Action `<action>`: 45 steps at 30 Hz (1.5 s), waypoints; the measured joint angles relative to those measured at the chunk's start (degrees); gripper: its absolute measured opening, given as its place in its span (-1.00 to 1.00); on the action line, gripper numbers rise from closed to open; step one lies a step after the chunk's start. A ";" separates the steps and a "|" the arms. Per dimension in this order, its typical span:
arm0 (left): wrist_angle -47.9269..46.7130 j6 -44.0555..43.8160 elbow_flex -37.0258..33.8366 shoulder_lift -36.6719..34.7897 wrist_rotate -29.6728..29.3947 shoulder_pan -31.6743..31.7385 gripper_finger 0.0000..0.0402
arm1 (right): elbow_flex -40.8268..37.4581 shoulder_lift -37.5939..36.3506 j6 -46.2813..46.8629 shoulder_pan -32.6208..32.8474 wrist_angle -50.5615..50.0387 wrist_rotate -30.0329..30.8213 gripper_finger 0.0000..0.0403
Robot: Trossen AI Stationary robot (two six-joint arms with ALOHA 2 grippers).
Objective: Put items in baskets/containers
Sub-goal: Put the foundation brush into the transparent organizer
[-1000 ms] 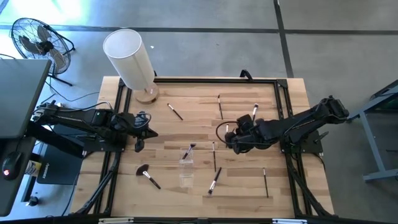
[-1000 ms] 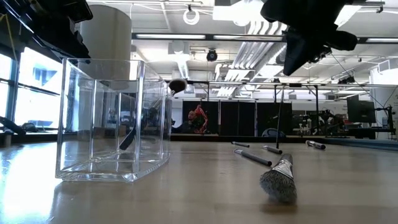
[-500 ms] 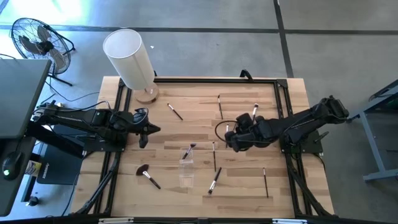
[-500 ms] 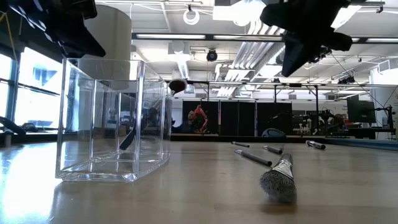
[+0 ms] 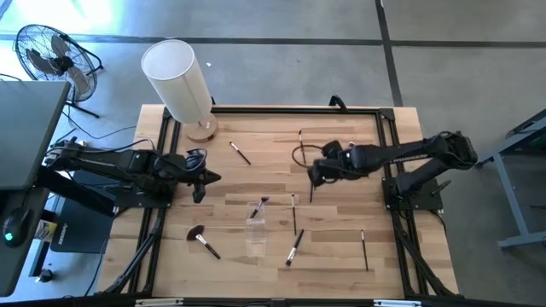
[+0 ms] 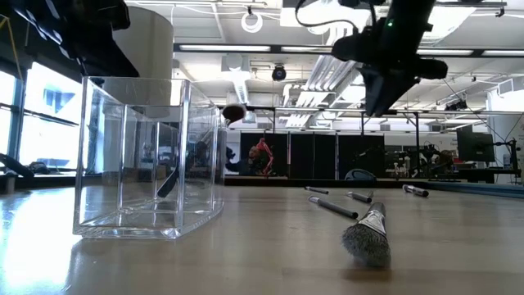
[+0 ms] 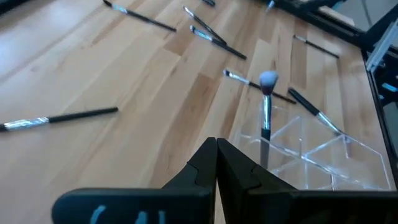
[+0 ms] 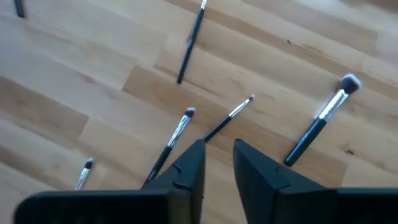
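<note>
The clear cup (image 5: 255, 228) stands near the table's middle, and one brush (image 7: 266, 115) leans in it with its head above the rim (image 6: 234, 112). Other brushes lie flat on the wood: a wide-headed one (image 5: 199, 236), one by the cup (image 5: 293, 249), and several more (image 5: 240, 153) (image 5: 301, 145) (image 5: 364, 249). My left gripper (image 5: 199, 189) hovers shut to the left of the cup, touching nothing (image 7: 216, 144). My right gripper (image 5: 312, 177) hangs above the table right of centre, with a narrow gap between its fingers (image 8: 217, 148). Thin brushes (image 8: 227, 118) lie below it.
A tall white cylinder on a wooden base (image 5: 179, 81) stands at the far left corner. Black frame rails (image 5: 299, 109) run along the table's edges. A brush with a grey head (image 6: 366, 238) lies close to the low camera. Open wood lies between the cup and my left gripper.
My right gripper has moved toward the table's far edge, away from the brushes beside the cup. My left gripper has shifted slightly toward the right and then held still. One brush has moved.
</note>
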 joint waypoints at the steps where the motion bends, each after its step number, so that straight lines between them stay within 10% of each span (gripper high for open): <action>1: -0.12 -0.05 0.00 0.37 0.18 0.00 -1.00 | 0.00 0.08 -1.17 -1.16 0.82 -0.34 -0.55; 20: -1.57 3.60 0.00 1.06 0.42 0.00 -1.00 | 0.00 15.91 4.12 -20.09 8.39 -14.65 -0.45; 45: -4.74 11.53 0.00 0.97 0.89 0.00 -1.00 | 0.27 26.05 7.54 -23.57 8.32 -14.43 -0.52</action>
